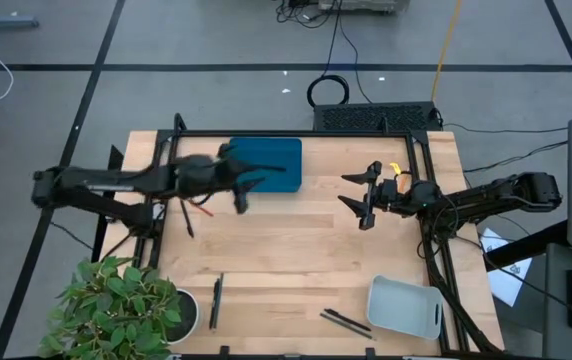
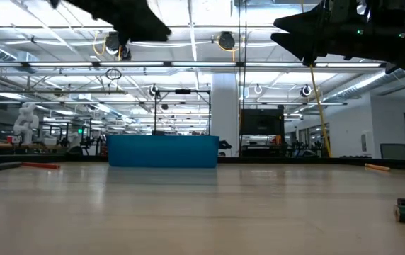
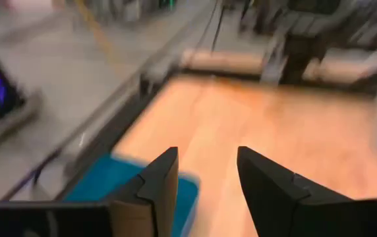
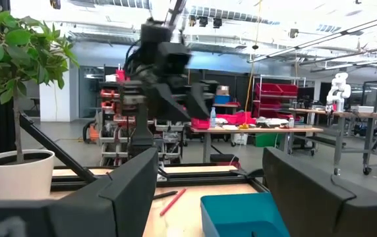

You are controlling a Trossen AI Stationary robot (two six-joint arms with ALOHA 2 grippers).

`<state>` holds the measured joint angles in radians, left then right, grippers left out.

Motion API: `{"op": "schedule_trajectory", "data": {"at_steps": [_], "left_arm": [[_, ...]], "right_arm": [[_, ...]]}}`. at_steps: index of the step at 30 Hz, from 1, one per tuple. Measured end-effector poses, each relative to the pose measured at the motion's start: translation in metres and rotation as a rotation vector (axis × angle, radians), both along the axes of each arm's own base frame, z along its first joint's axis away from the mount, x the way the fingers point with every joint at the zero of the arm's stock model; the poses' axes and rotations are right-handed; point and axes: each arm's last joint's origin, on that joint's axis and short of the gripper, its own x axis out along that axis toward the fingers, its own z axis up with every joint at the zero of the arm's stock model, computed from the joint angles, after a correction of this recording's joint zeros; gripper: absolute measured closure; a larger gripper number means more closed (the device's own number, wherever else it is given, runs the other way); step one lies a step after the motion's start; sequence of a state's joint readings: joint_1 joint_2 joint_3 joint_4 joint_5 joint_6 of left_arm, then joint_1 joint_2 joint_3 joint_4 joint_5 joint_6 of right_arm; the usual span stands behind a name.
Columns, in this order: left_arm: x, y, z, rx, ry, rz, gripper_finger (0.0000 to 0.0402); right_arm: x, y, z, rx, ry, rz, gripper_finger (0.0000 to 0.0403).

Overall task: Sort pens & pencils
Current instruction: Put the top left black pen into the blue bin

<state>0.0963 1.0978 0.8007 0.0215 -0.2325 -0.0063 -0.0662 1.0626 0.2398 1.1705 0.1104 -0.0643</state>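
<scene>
Left gripper (image 1: 238, 192) is up in the air over the blue tray (image 1: 266, 165), at the tray's left-front edge. In the left wrist view its fingers (image 3: 162, 181) stand apart with nothing between them: released, carrying nothing.

Right gripper (image 1: 366, 198) hovers over the desk (image 1: 306, 260) right of centre, well clear of the tray, jaws spread wide and empty. Its wrist view looks across at the left arm and the blue tray.

Task items:
- Red pencil (image 1: 202, 209) lies on the desk near the left edge, just below the left arm, with a dark stick (image 1: 187, 222) beside it; can't tell if that one is a pen or a pencil.
- One black pen (image 1: 216, 293) lies toward the front-left, next to the plant pot (image 1: 188, 310), roughly parallel to the left edge; there may be two there, can't separate them.
- One black pen and one dark green-grey pencil lie at the front edge, just left of the pale grey bin (image 1: 404, 307), angled, side by side.
- A yellow-orange stick (image 1: 396, 169) shows near the back-right, by the right arm's wrist; the low view shows an orange one (image 2: 377, 168) lying on the desk on that side.

Can't see the blue tray's contents from the low view; from above a dark pen shows in it.
</scene>
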Motion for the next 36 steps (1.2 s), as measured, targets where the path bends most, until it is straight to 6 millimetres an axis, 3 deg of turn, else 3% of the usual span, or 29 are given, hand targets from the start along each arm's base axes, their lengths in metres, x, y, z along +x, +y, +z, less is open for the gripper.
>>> {"op": "schedule_trajectory", "data": {"at_steps": [6,12,21,29,36], "left_arm": [[-0.044,-0.019,-0.035,0.011,-0.218,-0.068,0.0248],[-0.065,-0.02,-0.052,0.015,-0.371,-0.072,0.0248],[-0.067,-0.019,-0.053,0.031,-0.362,-0.049,0.0247],[-0.067,-0.019,-0.054,0.032,-0.345,-0.046,0.0247],[-0.067,-0.019,-0.062,0.023,-0.269,-0.046,0.0247]], "right_arm": [[0.0,-0.001,0.001,0.005,-0.015,-0.023,0.014],[-0.001,-0.003,0.001,0.012,-0.015,-0.052,0.014],[0.003,-0.003,-0.003,0.064,0.032,-0.039,0.014],[0.045,-0.006,-0.005,0.061,0.34,-0.05,0.014],[0.057,-0.007,0.0,0.04,0.271,-0.051,0.014]]}}
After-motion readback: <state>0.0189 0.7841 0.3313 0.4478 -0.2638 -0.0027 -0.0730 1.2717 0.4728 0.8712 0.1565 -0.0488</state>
